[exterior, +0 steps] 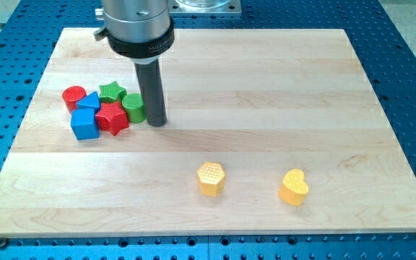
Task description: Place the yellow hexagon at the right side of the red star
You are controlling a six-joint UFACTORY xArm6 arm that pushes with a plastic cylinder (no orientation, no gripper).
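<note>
The yellow hexagon [211, 178] lies on the wooden board [266, 87], below the middle of the view. The red star [112, 118] sits in a cluster of blocks at the view's left. My tip [156, 122] rests on the board just right of that cluster, next to the green round block [133, 107]. The tip is well up and to the left of the yellow hexagon. The rod rises to the arm's metal flange at the view's top.
The cluster also holds a red cylinder [74, 97], a green star [112, 91] and two blue blocks [85, 121]. A yellow heart [294, 186] lies right of the hexagon. A blue perforated table surrounds the board.
</note>
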